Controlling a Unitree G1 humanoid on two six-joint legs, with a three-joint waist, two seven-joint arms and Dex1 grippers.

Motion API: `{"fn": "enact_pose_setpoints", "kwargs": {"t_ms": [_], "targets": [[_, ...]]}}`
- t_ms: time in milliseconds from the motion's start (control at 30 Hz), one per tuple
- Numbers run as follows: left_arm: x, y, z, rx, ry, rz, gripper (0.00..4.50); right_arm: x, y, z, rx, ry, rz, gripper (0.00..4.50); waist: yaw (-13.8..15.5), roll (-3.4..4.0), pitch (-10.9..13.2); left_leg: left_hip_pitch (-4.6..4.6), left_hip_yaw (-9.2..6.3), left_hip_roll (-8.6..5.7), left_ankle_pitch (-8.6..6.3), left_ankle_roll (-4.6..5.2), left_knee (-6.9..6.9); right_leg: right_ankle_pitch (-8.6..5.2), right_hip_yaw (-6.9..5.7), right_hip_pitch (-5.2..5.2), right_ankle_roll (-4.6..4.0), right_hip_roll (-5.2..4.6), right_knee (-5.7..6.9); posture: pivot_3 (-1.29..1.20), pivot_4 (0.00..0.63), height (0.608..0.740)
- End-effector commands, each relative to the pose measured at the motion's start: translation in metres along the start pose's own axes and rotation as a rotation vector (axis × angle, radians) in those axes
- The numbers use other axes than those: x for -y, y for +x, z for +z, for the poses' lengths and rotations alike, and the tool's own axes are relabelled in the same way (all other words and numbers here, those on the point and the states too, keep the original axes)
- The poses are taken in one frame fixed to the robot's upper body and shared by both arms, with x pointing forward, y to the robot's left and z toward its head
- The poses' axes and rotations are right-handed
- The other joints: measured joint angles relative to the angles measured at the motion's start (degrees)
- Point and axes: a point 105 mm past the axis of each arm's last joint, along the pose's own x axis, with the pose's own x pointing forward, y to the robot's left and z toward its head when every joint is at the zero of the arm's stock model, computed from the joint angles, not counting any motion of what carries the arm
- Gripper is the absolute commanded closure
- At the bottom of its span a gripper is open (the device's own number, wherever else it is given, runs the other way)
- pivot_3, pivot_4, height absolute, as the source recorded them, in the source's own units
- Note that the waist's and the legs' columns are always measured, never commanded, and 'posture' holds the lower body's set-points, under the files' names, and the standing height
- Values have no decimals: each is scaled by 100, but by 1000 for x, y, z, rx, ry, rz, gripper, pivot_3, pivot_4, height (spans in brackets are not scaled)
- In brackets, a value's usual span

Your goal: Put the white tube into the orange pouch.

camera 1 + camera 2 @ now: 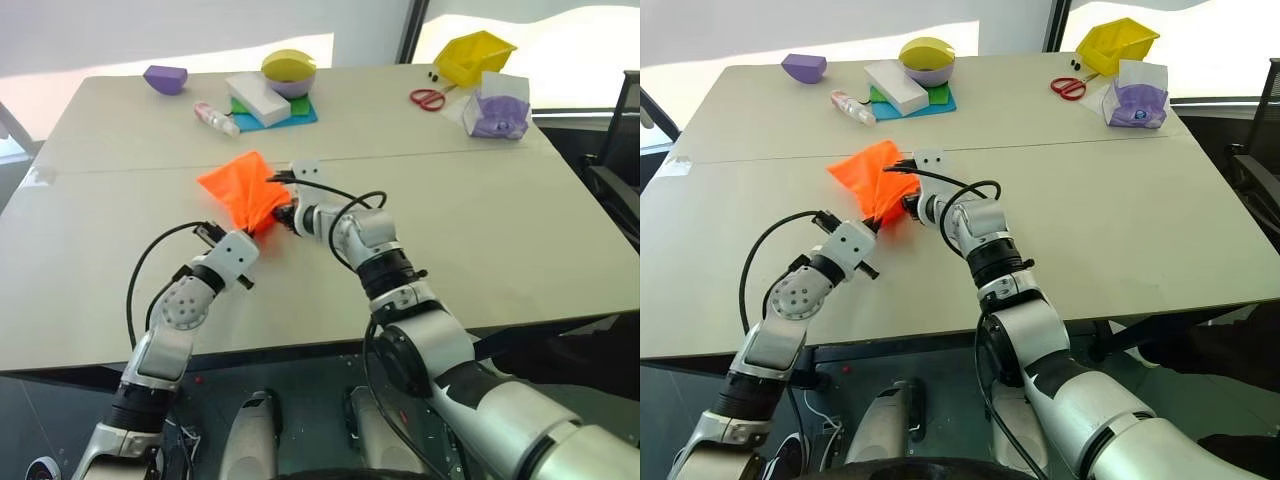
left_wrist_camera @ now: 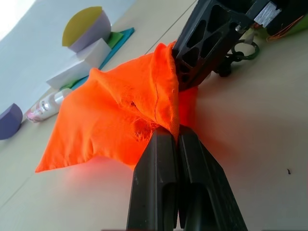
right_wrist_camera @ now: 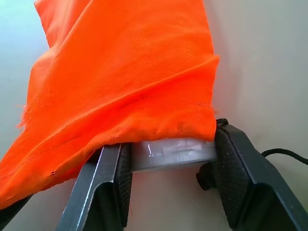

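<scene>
The orange pouch (image 1: pixel 240 190) is held up off the surface (image 1: pixel 480 230) near its middle, between the two arms. A fold of its fabric at the mouth edge is pinched by the left gripper (image 2: pixel 169 139), whose fingers are pressed together on the cloth. The white tube (image 3: pixel 173 153) is gripped across its width between the fingers of the right gripper (image 3: pixel 168 168), which are spread only as far as the tube's body allows. The tube's far end is already covered by the pouch's hem, so insertion is judged to be under way but not complete: the near part is seen outside the fabric in the right wrist view. What is left, by this reading, is for the tube to be pushed deeper and released inside.
</scene>
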Motion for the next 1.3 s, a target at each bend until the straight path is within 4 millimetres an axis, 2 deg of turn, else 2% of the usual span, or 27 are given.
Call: {"fn": "enact_pose_setpoints", "kwargs": {"t_ms": [33,167,300,767,900,967,1000,1067,1100,1200,1300], "targets": [[-7,-6,15,69,16,6,4500,-11,0,13,52,-28,33,2725,-3,0,0,0,0,0,0,0,-1,0,0,0,0,0,1,0,150,740],[-11,-15,6,53,44,-25,4500,-11,-2,21,81,-14,43,2725,-42,0,0,1,0,1,0,0,-1,0,0,0,-1,0,2,0,150,740],[-17,-18,-2,29,50,-15,4500,-21,-2,22,89,-16,87,2725,-94,0,0,0,-1,1,0,0,-1,0,0,0,-2,-2,1,0,150,740],[-14,-9,7,59,30,-12,4500,-54,-5,21,102,-38,214,2725,-117,0,0,-1,-1,1,0,0,-4,0,-2,-2,0,-1,1,0,150,740],[-13,-10,5,53,28,-13,4500,-52,-5,22,110,-11,217,2725,-117,0,0,-1,0,1,0,0,-4,0,-1,-2,0,-1,1,0,150,740],[-13,-11,4,48,28,-13,4500,-50,-5,23,121,-17,215,1658,-117,0,0,-1,0,1,0,0,-4,0,-1,-2,0,-1,1,0,150,740],[-13,-11,4,48,27,-13,4500,-50,-5,24,124,-19,217,1361,-117,0,0,-1,0,1,0,0,-4,0,-1,-2,0,-1,1,0,150,740],[-13,-10,4,49,25,-12,4500,-50,-6,24,124,-10,220,337,-117,0,0,-1,0,1,0,0,-4,0,-2,-2,0,-1,1,0,150,740],[-12,-10,4,48,26,-14,4500,-51,-6,24,124,-21,220,35,-117,0,0,-1,0,1,0,0,-4,0,-1,-2,0,-1,2,0,150,740],[-11,-11,1,35,27,-12,4500,-60,-11,15,98,-62,286,35,-118,0,0,-1,0,1,0,0,-4,0,-1,-2,0,-1,2,0,150,740],[-14,-13,-4,16,30,-1,4500,-56,-21,3,83,-142,318,35,-115,0,0,-1,-1,1,0,0,-5,-1,-1,-2,2,-1,2,0,150,740]]}}
